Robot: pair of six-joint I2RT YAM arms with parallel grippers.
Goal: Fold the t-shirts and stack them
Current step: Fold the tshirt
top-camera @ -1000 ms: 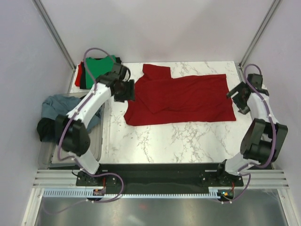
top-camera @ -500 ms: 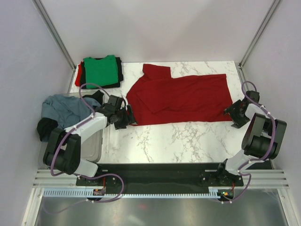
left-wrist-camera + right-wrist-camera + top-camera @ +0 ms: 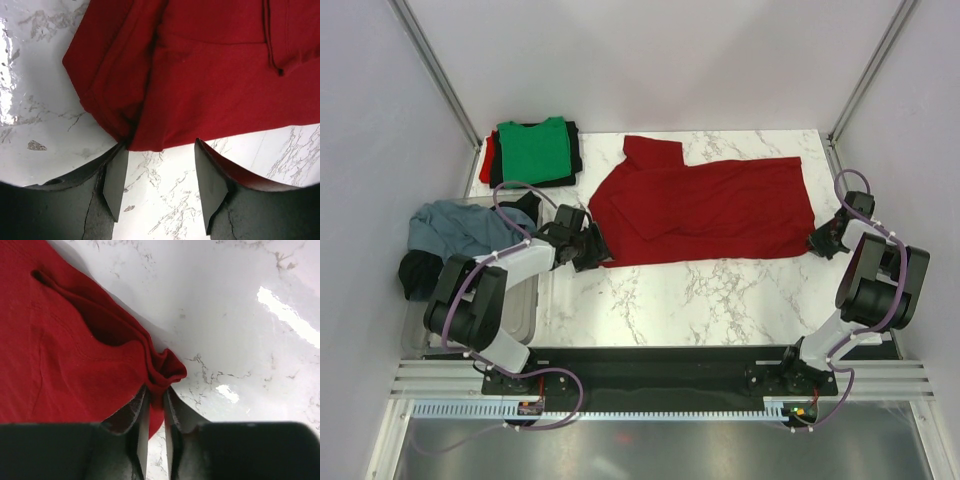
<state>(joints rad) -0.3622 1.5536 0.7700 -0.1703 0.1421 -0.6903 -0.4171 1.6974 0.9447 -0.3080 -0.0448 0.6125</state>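
The dark red t-shirt (image 3: 705, 210) lies spread flat across the far half of the marble table (image 3: 720, 290). Right gripper (image 3: 156, 395): fingers pinched on the shirt's near-right corner. Left gripper (image 3: 160, 170): fingers spread, tips at the near-left corner hem

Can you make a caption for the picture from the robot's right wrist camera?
Right gripper pinching a bunched corner of the dark red t-shirt on the marble table.

Tallied: spread dark red t-shirt (image 3: 720, 205) 1 | stacked t-shirts (image 3: 533, 150) 3 | crumpled t-shirts (image 3: 455, 228) 2 | tub (image 3: 523, 312) 1 | grippers 2, left gripper (image 3: 159, 150), right gripper (image 3: 156, 392)
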